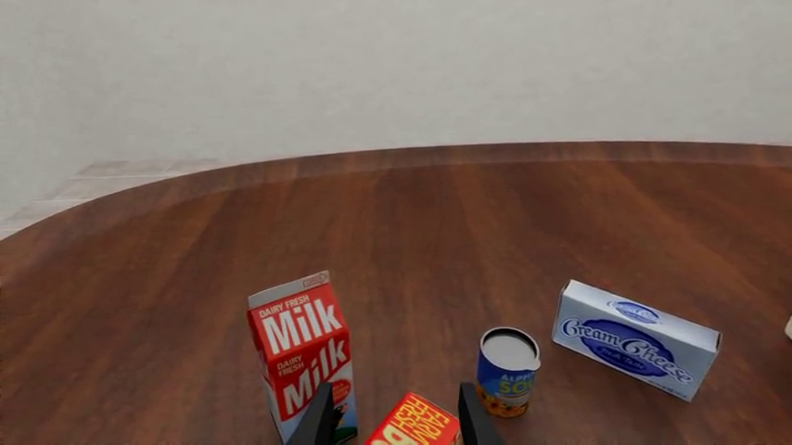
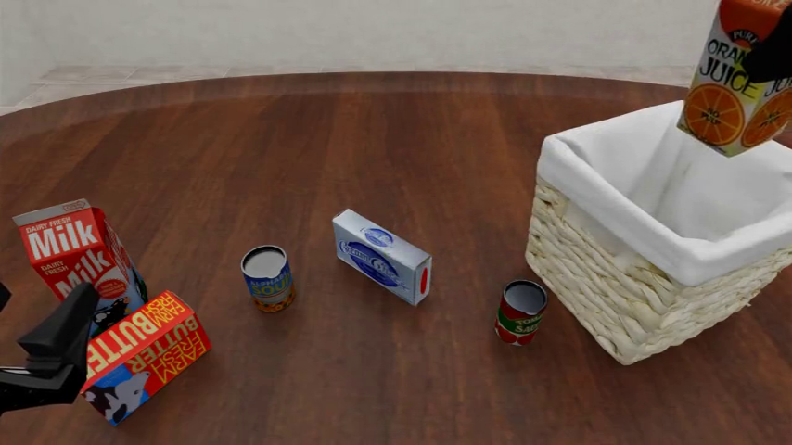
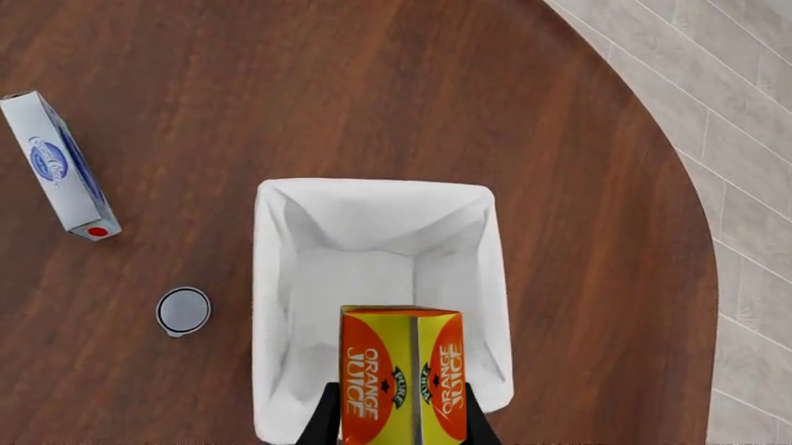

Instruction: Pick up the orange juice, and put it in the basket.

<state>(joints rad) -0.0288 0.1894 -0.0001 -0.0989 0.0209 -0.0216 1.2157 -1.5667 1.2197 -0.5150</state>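
The orange juice (image 2: 740, 83) is a yellow and orange carton. It hangs in the air above the far right part of the basket (image 2: 619, 297), a pale wicker basket with a white cloth lining. My right gripper (image 2: 770, 57) is shut on the carton's top and is mostly out of frame in the front view. In the right wrist view the orange juice (image 3: 403, 375) sits between the right gripper's (image 3: 402, 425) two fingers, straight above the basket's white-lined inside (image 3: 371, 278). My left gripper (image 2: 56, 348) is open and empty, low at the near left.
A milk carton (image 2: 74, 260) and a butter box (image 2: 146, 357) stand right by the left gripper. A blue can (image 2: 267, 278), a cream cheese box (image 2: 381, 256) and a red can (image 2: 522, 313) lie mid-table. The red can stands close to the basket's left wall.
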